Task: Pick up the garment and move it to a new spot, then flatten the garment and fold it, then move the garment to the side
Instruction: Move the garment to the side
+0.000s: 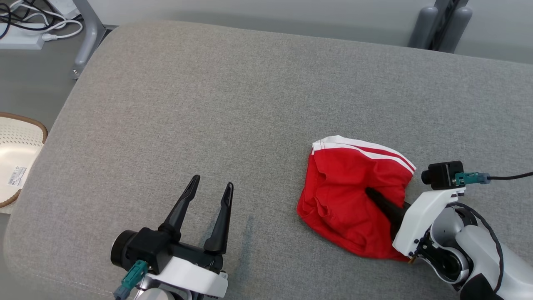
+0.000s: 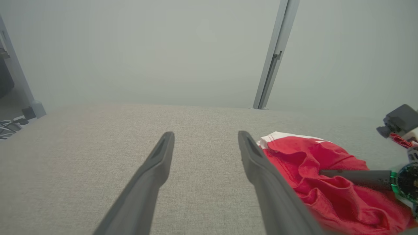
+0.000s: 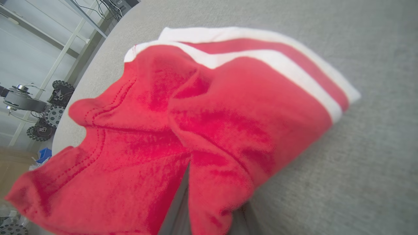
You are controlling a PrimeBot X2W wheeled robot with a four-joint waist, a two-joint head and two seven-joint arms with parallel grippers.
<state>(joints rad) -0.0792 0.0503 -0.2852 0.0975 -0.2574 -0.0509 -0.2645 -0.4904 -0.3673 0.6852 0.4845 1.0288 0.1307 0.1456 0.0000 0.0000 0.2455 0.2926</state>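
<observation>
A crumpled red garment [image 1: 345,196] with white stripes along one edge lies on the grey cushioned surface [image 1: 208,104], right of centre. My right gripper [image 1: 370,192] reaches in from the lower right, and its dark fingers are pinched shut on a fold near the garment's middle. In the right wrist view the red garment [image 3: 212,114] drapes over one finger [image 3: 178,209]. My left gripper [image 1: 212,181] rests at the lower left, open, holding nothing, well apart from the cloth. In the left wrist view, that left gripper [image 2: 205,133] has the garment [image 2: 326,160] just to its right.
A white perforated basket [image 1: 16,166] with a brown rim sits off the surface's left edge. A power strip with cables [image 1: 25,33] and a metal leg [image 1: 89,37] are at the far left. Grey posts [image 1: 441,25] stand behind the far right edge.
</observation>
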